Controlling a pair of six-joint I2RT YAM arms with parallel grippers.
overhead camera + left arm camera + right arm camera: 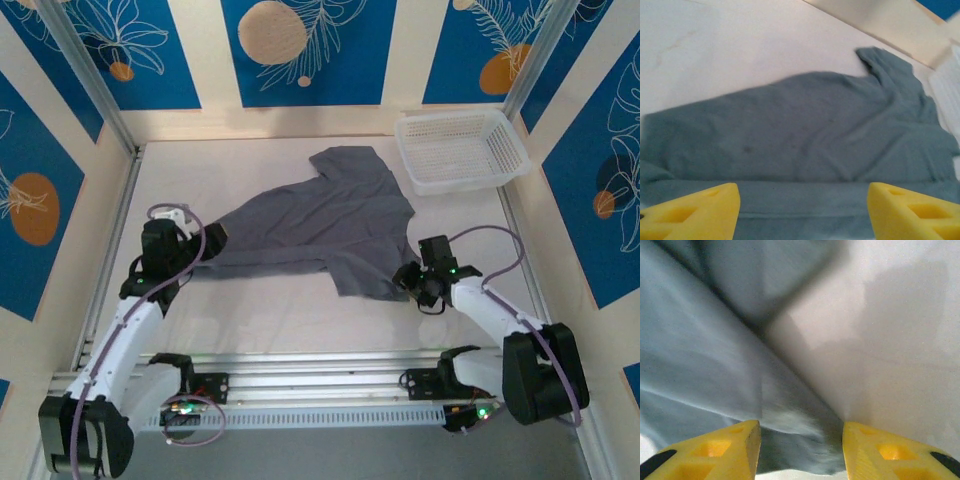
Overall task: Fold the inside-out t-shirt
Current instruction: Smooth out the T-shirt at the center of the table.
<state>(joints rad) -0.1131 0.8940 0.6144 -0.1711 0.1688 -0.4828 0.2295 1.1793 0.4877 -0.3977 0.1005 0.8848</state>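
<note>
The inside-out t-shirt (320, 220) is plain dark grey and lies spread out with some creases in the middle of the white table. My left gripper (205, 243) is at its left edge. In the left wrist view it (802, 215) stands open, its yellow fingers (690, 212) wide apart over a folded hem of the t-shirt (815, 130). My right gripper (406, 278) is at the shirt's near right corner. It (801, 450) is open there, and a loose corner of the t-shirt (700, 355) lies between the fingers without being pinched.
A white mesh basket (460, 150) stands at the back right, just beyond the shirt's sleeve. Bare table (260, 310) stretches between the shirt and the arm bases. Low walls enclose the table on the left, right and back.
</note>
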